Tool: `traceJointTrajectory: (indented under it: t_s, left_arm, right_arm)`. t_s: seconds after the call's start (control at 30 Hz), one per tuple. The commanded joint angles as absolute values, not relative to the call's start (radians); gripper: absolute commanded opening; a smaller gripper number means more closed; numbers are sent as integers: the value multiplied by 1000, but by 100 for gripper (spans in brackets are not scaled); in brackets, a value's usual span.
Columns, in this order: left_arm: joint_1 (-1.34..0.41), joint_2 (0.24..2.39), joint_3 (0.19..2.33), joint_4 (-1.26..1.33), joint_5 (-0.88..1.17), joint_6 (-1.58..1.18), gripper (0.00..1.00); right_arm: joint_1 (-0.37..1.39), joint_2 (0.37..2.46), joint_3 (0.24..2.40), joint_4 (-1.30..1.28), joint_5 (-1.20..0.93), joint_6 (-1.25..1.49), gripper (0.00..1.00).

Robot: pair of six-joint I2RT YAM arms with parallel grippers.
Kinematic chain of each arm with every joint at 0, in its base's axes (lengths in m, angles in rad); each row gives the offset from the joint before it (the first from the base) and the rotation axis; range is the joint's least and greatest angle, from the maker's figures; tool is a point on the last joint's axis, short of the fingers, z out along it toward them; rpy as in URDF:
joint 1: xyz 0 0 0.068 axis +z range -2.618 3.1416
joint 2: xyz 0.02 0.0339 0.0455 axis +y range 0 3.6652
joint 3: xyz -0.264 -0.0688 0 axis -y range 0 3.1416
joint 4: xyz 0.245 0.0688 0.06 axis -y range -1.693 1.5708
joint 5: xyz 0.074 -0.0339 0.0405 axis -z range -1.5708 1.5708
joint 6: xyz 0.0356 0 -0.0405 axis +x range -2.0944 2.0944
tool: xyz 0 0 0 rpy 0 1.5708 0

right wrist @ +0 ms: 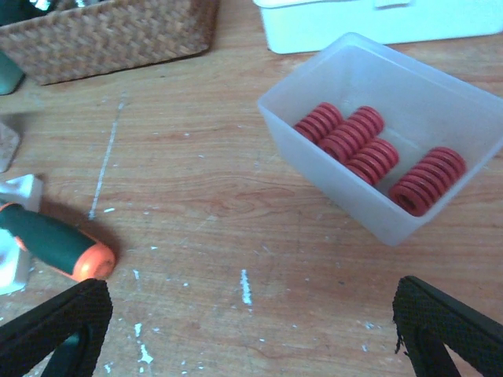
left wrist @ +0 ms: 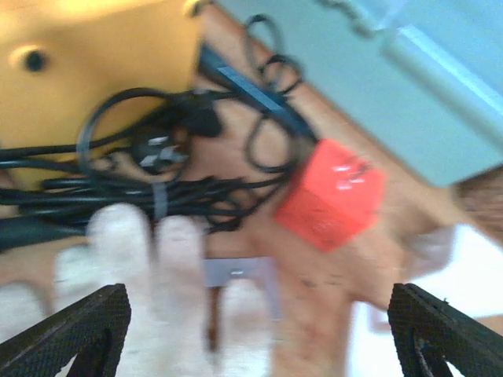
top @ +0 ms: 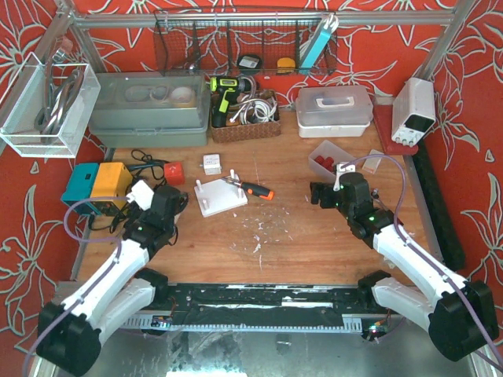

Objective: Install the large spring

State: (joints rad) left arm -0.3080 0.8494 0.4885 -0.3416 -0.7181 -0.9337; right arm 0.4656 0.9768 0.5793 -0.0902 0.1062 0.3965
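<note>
While right gripper point(right wrist: 251, 334) gapes empty, springs point(right wrist: 363, 151) lie ahead in bin point(right wrist: 334, 188).

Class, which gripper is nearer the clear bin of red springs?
Right. The right gripper hovers just beside the bin; the left gripper is far off, by the red cube.

Springs in the bin, fixture plate at mid-table.
Four springs point(right wrist: 350, 135) are seen lying in the bin point(right wrist: 428, 98), which is set just before the lidded box point(right wrist: 377, 22); the basket point(right wrist: 110, 35) is placed further left, the screwdriver point(top: 253, 189) just right of the fixture plate point(top: 220, 198).
</note>
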Motion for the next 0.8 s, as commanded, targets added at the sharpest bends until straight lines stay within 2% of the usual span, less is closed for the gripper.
traceJointTrajectory:
  t_s: [0.0, 0.1, 0.37, 0.4, 0.5, 0.6, 0.77]
  left_arm:
    - [-306, 712, 423, -51, -488, -592, 91]
    - [-305, 650, 378, 58, -291, -518, 100]
    - [-314, 724, 419, 195, 110, -487, 100]
    - [-323, 740, 417, 220, 142, -488, 100]
    - [-371, 788, 400, 288, 171, -476, 100]
    - [-410, 827, 399, 288, 140, -442, 100]
    - [-416, 794, 320, 315, 9, -453, 100]
  right_arm:
    - [475, 987, 561, -31, -9, 357, 97]
    - [477, 1017, 566, 5, -105, 342, 95]
    - [532, 1147, 676, -38, -202, 236, 80]
    - [546, 1164, 691, -51, -196, 220, 76]
    - [586, 1230, 737, -87, -176, 171, 64]
    - [610, 1299, 778, -92, -183, 134, 56]
    - [654, 1474, 916, -134, -205, 24, 50]
